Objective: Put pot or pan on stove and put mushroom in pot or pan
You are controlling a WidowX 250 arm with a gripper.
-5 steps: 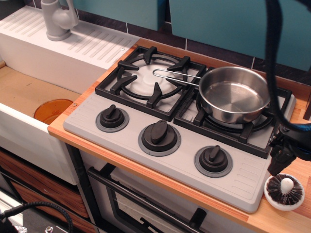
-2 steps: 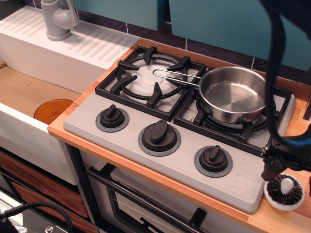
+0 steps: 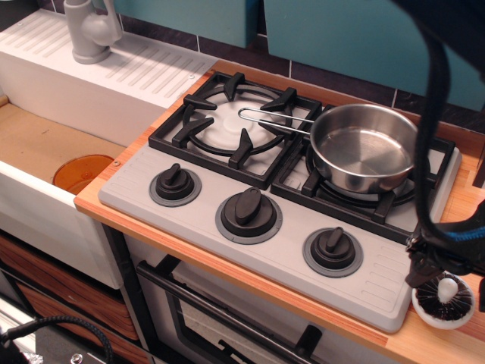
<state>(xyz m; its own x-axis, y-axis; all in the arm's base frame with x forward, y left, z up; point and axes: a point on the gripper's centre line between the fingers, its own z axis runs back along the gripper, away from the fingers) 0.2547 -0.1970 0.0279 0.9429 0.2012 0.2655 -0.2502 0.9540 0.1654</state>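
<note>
The shiny steel saucepan (image 3: 366, 147) stands empty on the right burner of the grey stove (image 3: 227, 178), its wire handle pointing left over the left burner. The mushroom (image 3: 444, 299) lies gills up on the wooden counter just right of the stove's front right corner. My gripper (image 3: 450, 285) is low over the mushroom at the frame's right edge, open. One black finger (image 3: 421, 270) sits against the mushroom's left rim. The other finger is mostly cut off by the frame edge.
Three black knobs (image 3: 248, 212) line the stove front. A white sink (image 3: 45, 144) with an orange disc (image 3: 82, 171) and a grey tap (image 3: 89, 29) lies to the left. The arm's black cable (image 3: 430, 121) hangs in front of the pan. An oven door is below.
My gripper has come down and slightly left, from just above the mushroom to around it. The pan and the mushroom have not moved.
</note>
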